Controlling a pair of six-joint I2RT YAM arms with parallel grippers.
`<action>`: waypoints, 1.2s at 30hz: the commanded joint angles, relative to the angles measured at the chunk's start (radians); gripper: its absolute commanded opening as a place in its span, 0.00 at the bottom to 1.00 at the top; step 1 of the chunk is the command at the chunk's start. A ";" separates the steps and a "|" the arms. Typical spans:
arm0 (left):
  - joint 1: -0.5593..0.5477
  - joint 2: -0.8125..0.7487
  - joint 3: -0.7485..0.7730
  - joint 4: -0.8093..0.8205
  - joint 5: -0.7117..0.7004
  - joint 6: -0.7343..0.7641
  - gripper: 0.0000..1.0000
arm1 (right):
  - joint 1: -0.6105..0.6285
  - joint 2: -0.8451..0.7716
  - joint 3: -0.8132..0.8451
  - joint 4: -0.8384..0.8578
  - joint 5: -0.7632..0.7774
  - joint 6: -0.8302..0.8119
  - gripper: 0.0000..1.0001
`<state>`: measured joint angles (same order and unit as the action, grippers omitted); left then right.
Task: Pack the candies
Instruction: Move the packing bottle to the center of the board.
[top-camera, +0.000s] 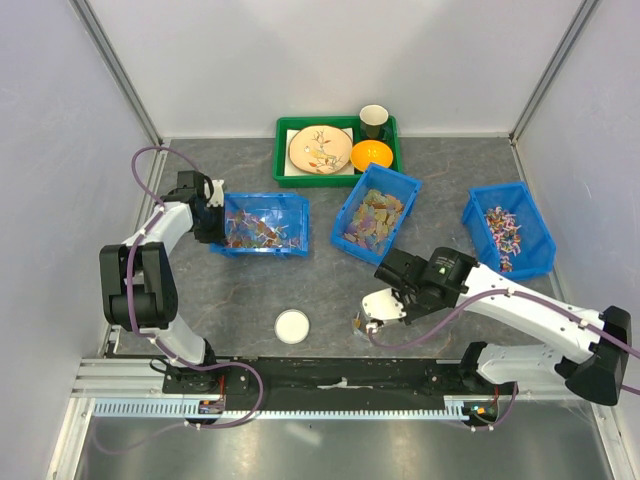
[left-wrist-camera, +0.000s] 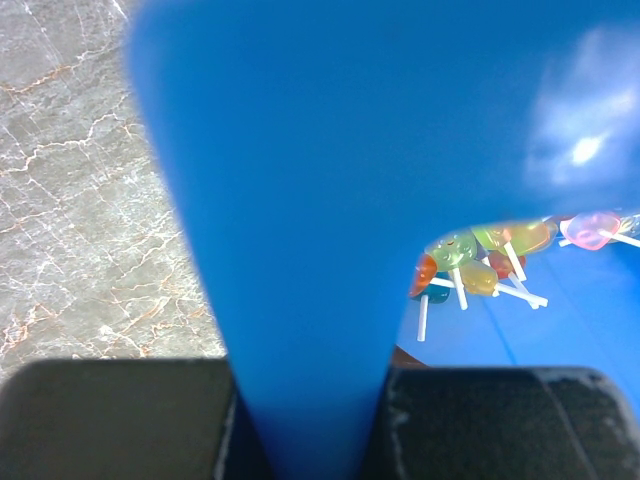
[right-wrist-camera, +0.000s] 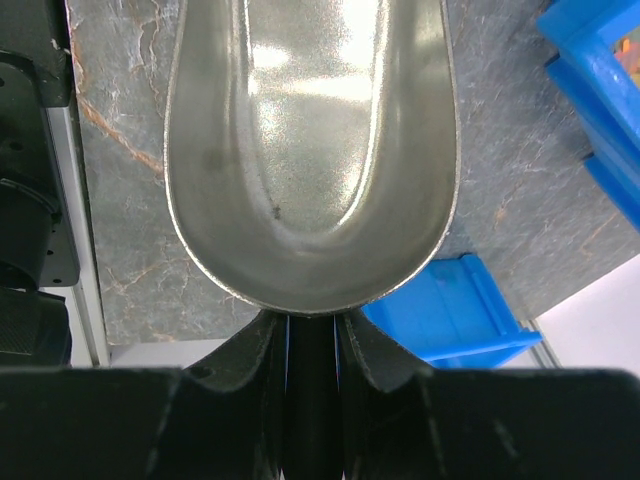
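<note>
Candies (top-camera: 258, 230) are lying in the left blue bin (top-camera: 297, 222), its wall pinched by the left gripper (top-camera: 212, 220).
The right gripper (top-camera: 372, 318) is clamping a metal scoop (right-wrist-camera: 310, 150), its bowl bare, low over open table (top-camera: 330, 290) between a white lid (top-camera: 292, 326) and the middle bin (top-camera: 376, 215); the right bin (top-camera: 508, 230) is sitting well apart.

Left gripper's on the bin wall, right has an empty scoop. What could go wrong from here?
1. The left gripper clamps the wall of the left bin; any pull could tip it and spill the candies.
2. The right gripper holds the scoop by a thin handle; digging may twist it.
3. Three blue bins: the scoop could go into the wrong one.
</note>
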<state>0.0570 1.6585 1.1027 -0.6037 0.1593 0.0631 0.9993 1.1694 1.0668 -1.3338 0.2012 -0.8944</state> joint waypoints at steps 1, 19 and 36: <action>0.010 0.009 0.039 0.027 0.002 0.017 0.02 | 0.024 0.032 0.055 -0.019 0.030 0.005 0.00; 0.012 0.018 0.039 0.030 0.005 0.009 0.02 | 0.036 0.153 0.081 0.162 0.168 0.040 0.00; 0.012 -0.009 0.037 0.024 0.023 0.007 0.02 | -0.036 0.323 0.163 0.410 0.242 0.002 0.00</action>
<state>0.0624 1.6638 1.1084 -0.6041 0.1600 0.0631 0.9916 1.4670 1.1797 -1.0306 0.3935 -0.8806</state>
